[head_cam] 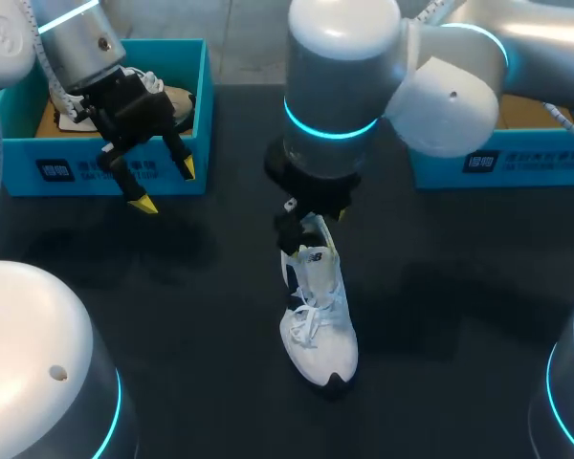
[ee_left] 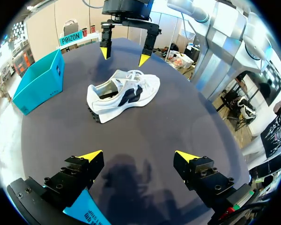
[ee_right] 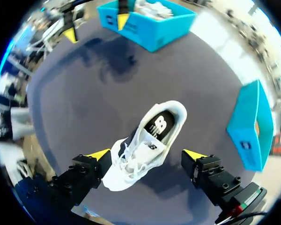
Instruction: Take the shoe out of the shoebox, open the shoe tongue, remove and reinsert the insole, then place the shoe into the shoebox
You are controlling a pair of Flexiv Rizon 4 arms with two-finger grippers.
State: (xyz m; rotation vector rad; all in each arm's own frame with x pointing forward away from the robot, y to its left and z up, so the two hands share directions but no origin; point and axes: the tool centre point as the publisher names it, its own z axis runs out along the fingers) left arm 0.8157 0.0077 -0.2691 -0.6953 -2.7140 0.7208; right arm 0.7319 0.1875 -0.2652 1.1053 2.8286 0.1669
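A white sneaker stands upright on the black table near the middle, toe towards the front edge. Its laces are loose, and a dark insole shows inside. My right gripper hangs open just above the shoe, one finger on each side, touching nothing. In the left wrist view it hovers over the sneaker, on its far side. In the head view my right wrist hides part of it. My left gripper is open and empty in front of the left shoebox.
The blue left shoebox holds another light shoe. A second blue box stands at the back right under my right arm. Bare dark table lies around the sneaker.
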